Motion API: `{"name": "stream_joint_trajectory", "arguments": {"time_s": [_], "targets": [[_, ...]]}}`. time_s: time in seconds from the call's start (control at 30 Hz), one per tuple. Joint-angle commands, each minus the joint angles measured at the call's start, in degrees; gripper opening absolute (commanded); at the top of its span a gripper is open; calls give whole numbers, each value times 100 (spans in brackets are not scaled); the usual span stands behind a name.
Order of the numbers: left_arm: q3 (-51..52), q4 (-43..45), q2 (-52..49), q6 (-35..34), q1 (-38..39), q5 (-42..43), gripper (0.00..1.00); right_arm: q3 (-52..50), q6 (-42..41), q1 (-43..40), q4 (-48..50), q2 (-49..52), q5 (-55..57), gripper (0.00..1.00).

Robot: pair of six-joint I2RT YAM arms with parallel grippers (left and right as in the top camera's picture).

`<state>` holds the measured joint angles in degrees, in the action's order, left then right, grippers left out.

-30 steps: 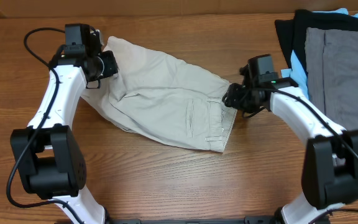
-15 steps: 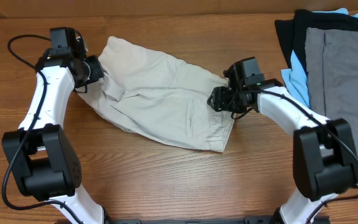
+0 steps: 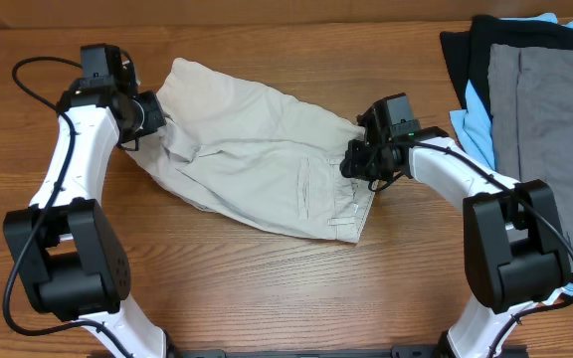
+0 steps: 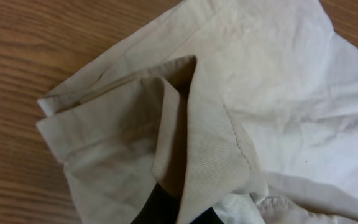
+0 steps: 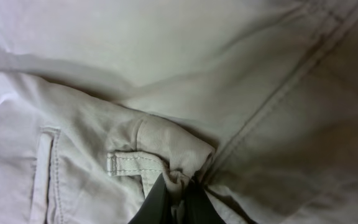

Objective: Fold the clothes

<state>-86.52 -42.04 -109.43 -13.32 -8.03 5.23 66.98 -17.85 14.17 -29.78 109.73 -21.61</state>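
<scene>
The pale khaki shorts [image 3: 257, 169] are seen spread across the middle of the wooden surface [image 3: 267, 298], laid slantwise with a leg toward the upper left and the waistband toward the lower right. The left tool [image 3: 153, 112] is clenched on the folded hem at the leg's edge — a raised ridge of cloth is pinched there in the left wrist view. The right tool [image 3: 354, 164] is clenched on the waistband edge, where a bunched fold beside a belt loop [image 5: 126, 163] is gripped. At the far right a grey garment [image 3: 555, 119] is laid flat over a black garment [image 3: 461, 50] and a light-blue garment [image 3: 476, 117] — all apart from the shorts.
</scene>
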Motion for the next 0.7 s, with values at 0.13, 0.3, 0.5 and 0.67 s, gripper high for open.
{"name": "stream_joint_trajectory", "arguments": {"time_s": [0.13, 0.3, 0.5, 0.67], "targets": [[-1126, -933, 4, 101, -284, -76, 4, 146, -125, -282, -798, -1316, -68, 4], [-1923, -1683, 4, 181, -289, -79, 4, 146, -505, -354, -1781, -2371, 461, 4], [-2210, -1915, 4, 175, -280, -74, 4, 144, -1088, -354, -2927, -3008, 1517, 4], [-2192, -1539, 2, 173, -201, -76, 4, 74, -1115, -354, -2592, -2920, 1818, 4]]}}
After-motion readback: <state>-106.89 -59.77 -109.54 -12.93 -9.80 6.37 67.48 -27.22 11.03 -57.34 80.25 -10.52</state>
